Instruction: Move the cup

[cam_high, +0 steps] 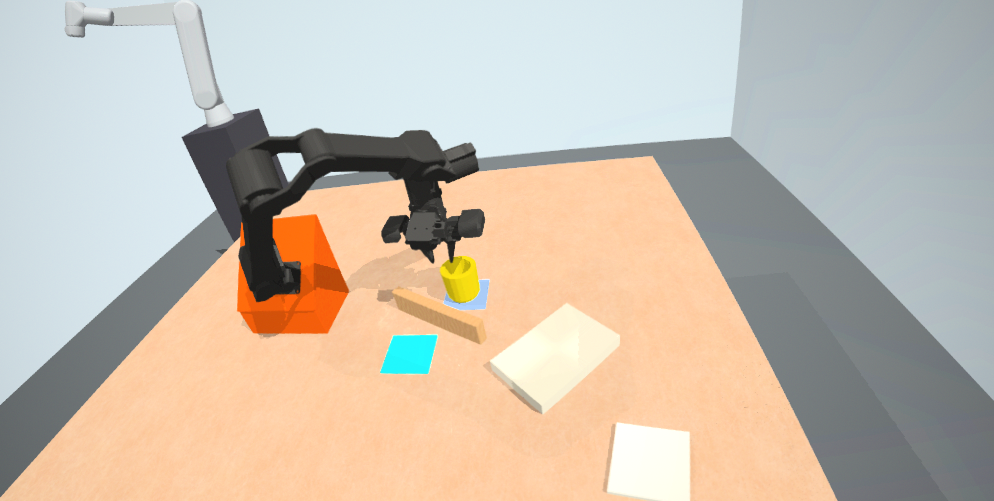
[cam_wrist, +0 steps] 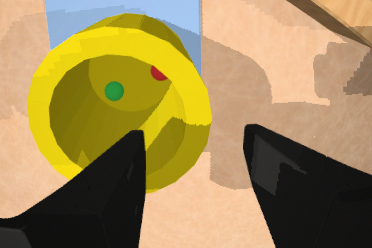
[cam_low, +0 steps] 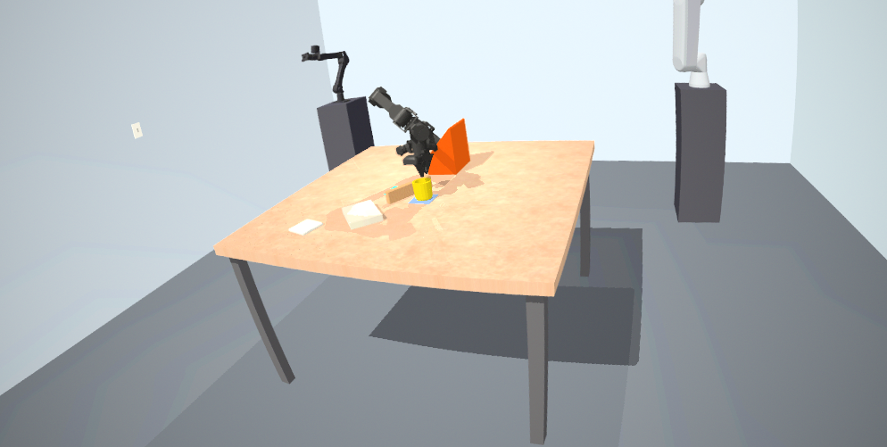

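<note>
Wrist view showed your gripper (cam_wrist: 193,141) spread, pinching nothing, one finger over the rim of the upright cup (cam_wrist: 120,98), mouth up, resting on the pale-blue pad (cam_wrist: 133,5).

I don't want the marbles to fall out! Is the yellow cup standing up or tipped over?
Standing up. The cup sits flat on its pale blue pad, mouth upward, with a green marble and a red marble inside.

The top view looked down at the table (cam_high: 695,274) from high and near. The exterior view stood far back across the room. The wrist view looked straight down, close; all three shared the cup (cam_wrist: 120,102).
</note>
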Controlling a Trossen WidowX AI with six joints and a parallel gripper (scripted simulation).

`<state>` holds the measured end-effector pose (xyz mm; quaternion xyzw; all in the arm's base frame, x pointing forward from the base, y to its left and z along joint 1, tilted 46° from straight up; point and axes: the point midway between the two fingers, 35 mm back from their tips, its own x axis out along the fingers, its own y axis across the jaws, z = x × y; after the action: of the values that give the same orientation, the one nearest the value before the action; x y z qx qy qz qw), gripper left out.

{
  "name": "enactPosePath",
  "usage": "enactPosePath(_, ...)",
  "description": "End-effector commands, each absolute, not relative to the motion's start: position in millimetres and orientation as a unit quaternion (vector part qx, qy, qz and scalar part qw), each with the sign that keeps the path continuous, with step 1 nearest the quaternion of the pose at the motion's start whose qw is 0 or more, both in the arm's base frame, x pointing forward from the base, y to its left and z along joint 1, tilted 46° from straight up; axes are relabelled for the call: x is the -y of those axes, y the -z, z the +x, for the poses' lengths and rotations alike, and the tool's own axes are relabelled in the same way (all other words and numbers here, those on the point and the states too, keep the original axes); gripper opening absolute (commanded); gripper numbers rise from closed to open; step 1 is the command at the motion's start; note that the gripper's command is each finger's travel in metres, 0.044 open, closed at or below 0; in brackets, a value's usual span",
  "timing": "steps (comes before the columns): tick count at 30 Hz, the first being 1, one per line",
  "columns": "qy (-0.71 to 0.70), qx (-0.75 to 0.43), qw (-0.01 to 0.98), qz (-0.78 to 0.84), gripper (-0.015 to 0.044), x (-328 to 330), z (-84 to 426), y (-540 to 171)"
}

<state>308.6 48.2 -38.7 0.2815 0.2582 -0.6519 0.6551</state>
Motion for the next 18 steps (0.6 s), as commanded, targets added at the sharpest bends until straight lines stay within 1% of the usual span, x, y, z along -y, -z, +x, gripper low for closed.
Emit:
enactPosePath(1, 0.652, -0.259, 0.657, 0.275, 0.0167, -42.2, 307.2, 44.0)
enactPosePath(18, 0.652, -0.258, 0.658, 0.275, 0.0167, -22.1, 307.6, 62.6)
